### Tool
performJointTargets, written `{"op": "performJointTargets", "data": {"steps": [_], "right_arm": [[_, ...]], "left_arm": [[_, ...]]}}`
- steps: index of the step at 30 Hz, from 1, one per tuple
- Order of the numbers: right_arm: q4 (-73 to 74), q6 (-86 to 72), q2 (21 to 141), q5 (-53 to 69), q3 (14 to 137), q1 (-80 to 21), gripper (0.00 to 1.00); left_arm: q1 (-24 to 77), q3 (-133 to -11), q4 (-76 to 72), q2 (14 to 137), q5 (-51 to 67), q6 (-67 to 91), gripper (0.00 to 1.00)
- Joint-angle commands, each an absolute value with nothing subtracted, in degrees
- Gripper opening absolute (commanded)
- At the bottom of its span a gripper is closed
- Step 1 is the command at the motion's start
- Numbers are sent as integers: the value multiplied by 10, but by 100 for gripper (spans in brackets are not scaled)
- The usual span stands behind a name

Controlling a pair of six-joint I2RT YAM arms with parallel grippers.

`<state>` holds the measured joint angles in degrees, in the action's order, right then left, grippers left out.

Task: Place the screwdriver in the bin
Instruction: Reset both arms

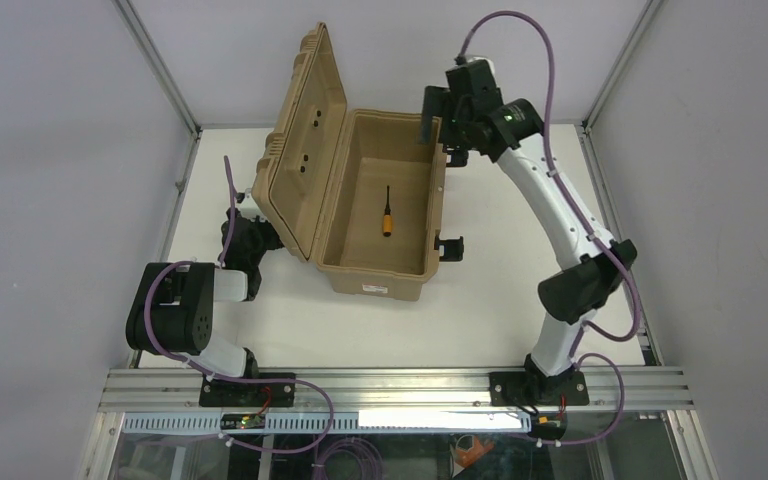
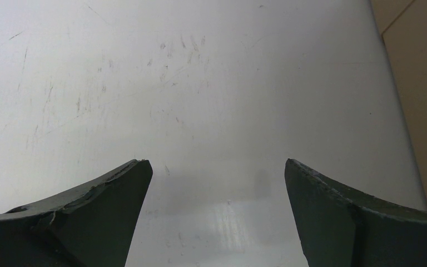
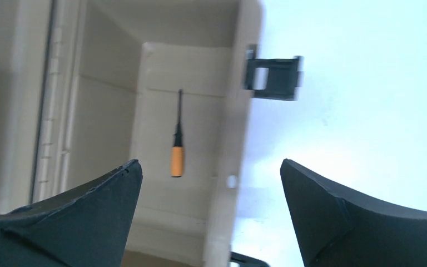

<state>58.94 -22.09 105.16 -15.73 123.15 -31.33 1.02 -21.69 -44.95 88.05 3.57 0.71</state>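
Observation:
The tan bin [image 1: 430,205] stands open in the middle of the table, its ribbed lid [image 1: 295,140] raised on the left. The screwdriver [image 1: 388,212], with an orange handle and a thin black shaft, lies on the bin's floor; it also shows in the right wrist view [image 3: 177,158]. My right gripper [image 1: 443,135] hangs open and empty above the bin's far right corner, its jaws [image 3: 211,169] straddling the bin's right wall [image 3: 231,139]. My left gripper [image 2: 218,167] is open and empty over bare table just left of the bin [image 2: 422,83].
Black latches [image 1: 450,247] stick out of the bin's right side, one of which shows in the right wrist view [image 3: 272,78]. The left arm's wrist [image 1: 250,240] sits low behind the raised lid. Metal frame posts and grey walls bound the white table [image 1: 520,290].

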Motion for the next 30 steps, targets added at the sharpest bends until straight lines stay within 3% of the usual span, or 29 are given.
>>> {"op": "performJointTargets", "data": {"steps": [1,15,30], "right_arm": [[514,-192,977,-178,1156,-259,99],[354,-134,844,-207,862,-152,99],[244,-134,820,-183,642,-132,99]], "left_arm": [[7,-214,-471,863,48,13,99],[7,-214,-471,863,48,13,99],[7,-214,-472,863,48,13,99]]}}
